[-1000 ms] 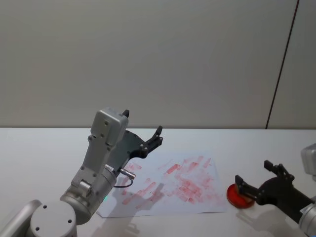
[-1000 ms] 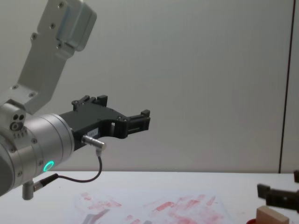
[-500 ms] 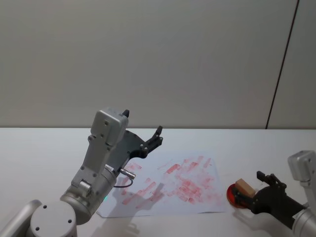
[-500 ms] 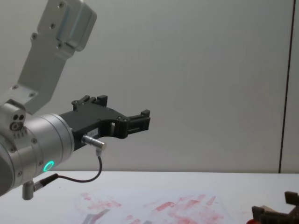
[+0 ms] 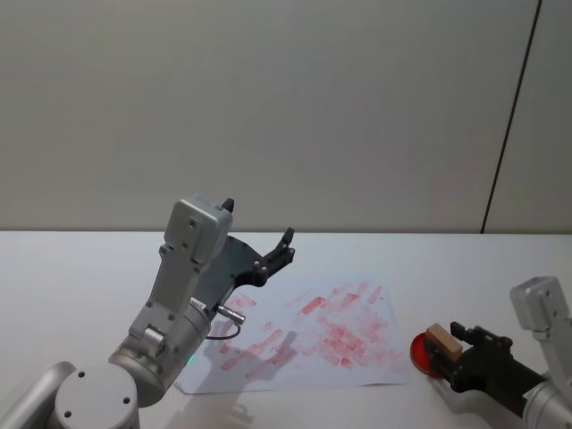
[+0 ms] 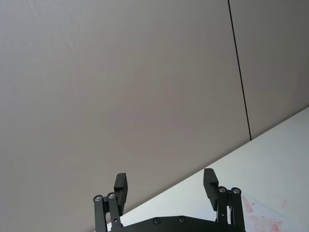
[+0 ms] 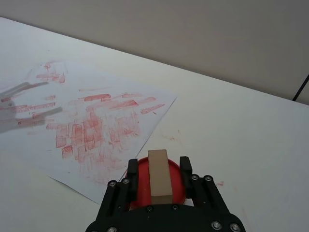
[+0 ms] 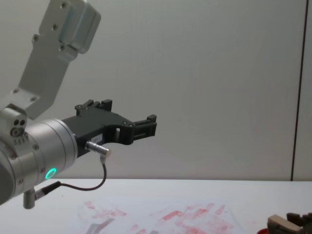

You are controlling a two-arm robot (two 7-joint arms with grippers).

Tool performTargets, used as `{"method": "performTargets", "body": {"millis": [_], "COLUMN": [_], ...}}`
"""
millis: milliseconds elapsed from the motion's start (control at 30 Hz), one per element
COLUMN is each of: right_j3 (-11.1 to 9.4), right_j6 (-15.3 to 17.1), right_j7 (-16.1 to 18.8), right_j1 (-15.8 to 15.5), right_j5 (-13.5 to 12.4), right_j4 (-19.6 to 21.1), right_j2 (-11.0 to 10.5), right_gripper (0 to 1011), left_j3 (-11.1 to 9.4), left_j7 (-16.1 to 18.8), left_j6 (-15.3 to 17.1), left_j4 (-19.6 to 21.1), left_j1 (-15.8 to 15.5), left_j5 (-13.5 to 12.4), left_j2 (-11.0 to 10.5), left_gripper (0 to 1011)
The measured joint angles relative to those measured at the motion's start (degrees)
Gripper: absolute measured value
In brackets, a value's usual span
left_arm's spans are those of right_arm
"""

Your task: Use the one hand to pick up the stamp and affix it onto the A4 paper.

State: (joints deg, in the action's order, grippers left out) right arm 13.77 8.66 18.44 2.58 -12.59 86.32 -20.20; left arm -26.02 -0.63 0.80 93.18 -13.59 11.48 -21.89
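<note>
Stamp point(image 7: 160, 176) on ink pad point(image 7: 141, 182), between spread right gripper point(image 7: 159, 165) fingers point(image 7: 186, 166).

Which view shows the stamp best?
The right wrist view: the stamp stands full-length on the red ink pad, between the open fingers of the right gripper, with gaps either side. The head view shows it small, at the gripper's tip; the chest view catches its top corner at the bottom edge. The left gripper hangs raised, open.
</note>
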Motion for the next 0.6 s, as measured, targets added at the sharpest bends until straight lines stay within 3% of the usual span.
{"method": "performTargets", "body": {"millis": [333, 600], "right_j3": [0.08, 0.11], "right_j6": [-0.13, -1.10], "right_j7": [0.28, 0.34], "right_j1": [0.52, 0.66], "right_j5": [0.04, -0.05], "right_j4": [-1.10, -0.82], "right_j2": [0.25, 0.34], "right_gripper": [228, 217], "left_j3": [0.00, 0.00], "left_j7": [0.00, 0.00], "left_j6": [0.00, 0.00], "left_j4": [0.00, 0.00], "left_j1": [0.00, 0.00], "left_j5": [0.00, 0.00], "left_j2": [0.00, 0.00], "left_gripper": [1002, 1002]}}
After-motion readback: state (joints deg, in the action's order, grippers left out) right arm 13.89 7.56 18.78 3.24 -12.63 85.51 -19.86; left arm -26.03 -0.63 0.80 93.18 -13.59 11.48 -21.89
